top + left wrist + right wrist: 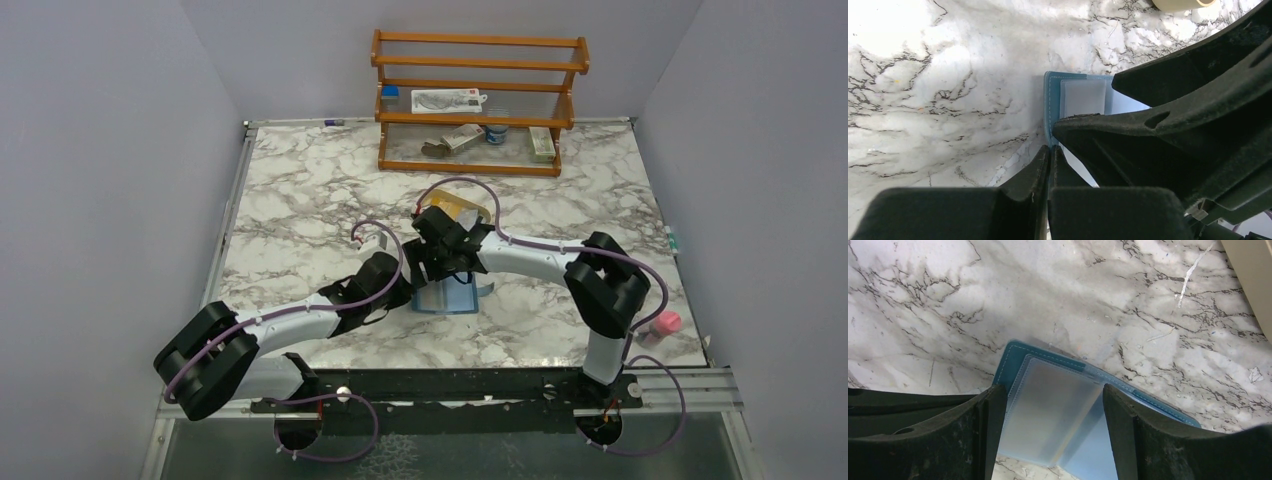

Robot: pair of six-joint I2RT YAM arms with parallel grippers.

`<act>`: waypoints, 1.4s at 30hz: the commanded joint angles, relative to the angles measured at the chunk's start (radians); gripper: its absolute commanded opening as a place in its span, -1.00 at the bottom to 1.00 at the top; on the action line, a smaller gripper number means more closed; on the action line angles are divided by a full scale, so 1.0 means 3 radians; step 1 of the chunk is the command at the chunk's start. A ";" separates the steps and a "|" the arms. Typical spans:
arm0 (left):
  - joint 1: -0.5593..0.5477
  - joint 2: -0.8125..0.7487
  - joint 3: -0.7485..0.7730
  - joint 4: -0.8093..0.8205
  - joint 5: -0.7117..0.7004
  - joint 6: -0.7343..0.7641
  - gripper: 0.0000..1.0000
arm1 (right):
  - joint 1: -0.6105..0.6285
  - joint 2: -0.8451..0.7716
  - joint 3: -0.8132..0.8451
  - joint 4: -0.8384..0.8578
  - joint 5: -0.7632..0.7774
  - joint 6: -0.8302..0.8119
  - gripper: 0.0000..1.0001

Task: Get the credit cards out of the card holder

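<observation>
1. The small teal-blue bifold card holder (1048, 405) lies open on the marble-patterned bench (300, 190), near its middle, paler slots facing up.
2. A frosted, pale grey plastic sleeve covers one side of it.
3. The left hand (1049, 165), fingers pressed shut, pins the holder's edge, probably steadying it.
4. The right hand (1048, 430) stands open, fingers straddling the plastic sleeve, seemingly ready to pinch it.
5. An oval tan tray with yellow inside (462, 210) waits just beyond.
</observation>
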 commanded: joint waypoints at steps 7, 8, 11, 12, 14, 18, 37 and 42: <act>-0.0010 -0.0044 -0.0025 0.0057 0.0022 0.0006 -1.00 | 0.0103 0.0188 0.0046 -0.0134 0.0341 0.0072 0.51; -0.0010 -0.0056 -0.0029 0.0054 0.0019 0.0003 -1.00 | 0.0115 0.0209 0.0057 -0.0146 0.0368 0.0063 0.51; -0.0010 -0.0094 -0.0044 0.0029 0.0012 0.0001 -1.00 | 0.0145 0.0249 0.0075 -0.0206 0.0489 0.0039 0.51; -0.0010 -0.0107 -0.0050 0.0020 0.0005 -0.0004 -1.00 | 0.0150 0.0249 0.0064 -0.0222 0.0531 0.0034 0.51; -0.0009 -0.0130 -0.0064 0.0004 -0.0003 -0.0011 -1.00 | 0.0151 0.0245 0.0032 -0.0258 0.0615 0.0033 0.51; -0.0007 -0.0145 -0.0081 -0.0009 -0.0004 -0.0011 -1.00 | 0.0151 0.0147 -0.0072 -0.0300 0.0751 0.0011 0.52; -0.0010 -0.0173 -0.0117 -0.0004 -0.0005 -0.0025 -1.00 | 0.0151 -0.0366 -0.0477 -0.0321 0.1002 0.0021 0.56; -0.0010 -0.0184 -0.0124 -0.0007 -0.0003 -0.0028 -1.00 | 0.0151 -0.0614 -0.0333 -0.0309 0.1387 -0.0115 0.71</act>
